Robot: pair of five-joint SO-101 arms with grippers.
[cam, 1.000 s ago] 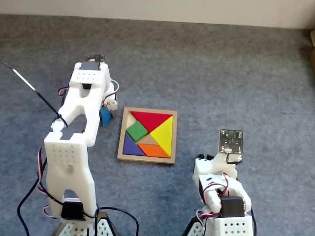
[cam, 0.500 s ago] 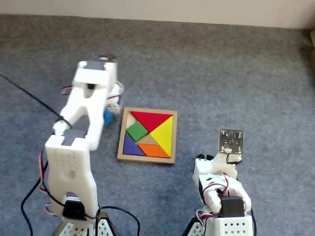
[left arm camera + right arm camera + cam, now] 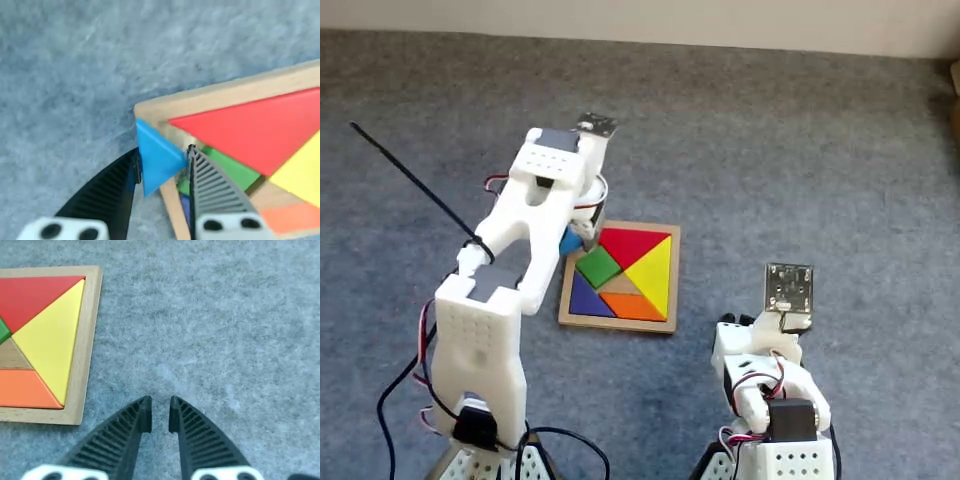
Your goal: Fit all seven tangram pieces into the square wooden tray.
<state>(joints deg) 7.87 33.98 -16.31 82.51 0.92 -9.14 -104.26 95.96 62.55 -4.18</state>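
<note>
Grey worktop: left tool pinches the blue triangle, surely light and stiff, by its edges over the far-left corner of the tray.

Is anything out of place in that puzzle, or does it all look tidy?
One piece is out: the blue triangle is pinched in the left tool at the tray's corner, not lying flat inside with the others. A patch of bare wood shows between the pieces, so the tray isn't full.
</note>
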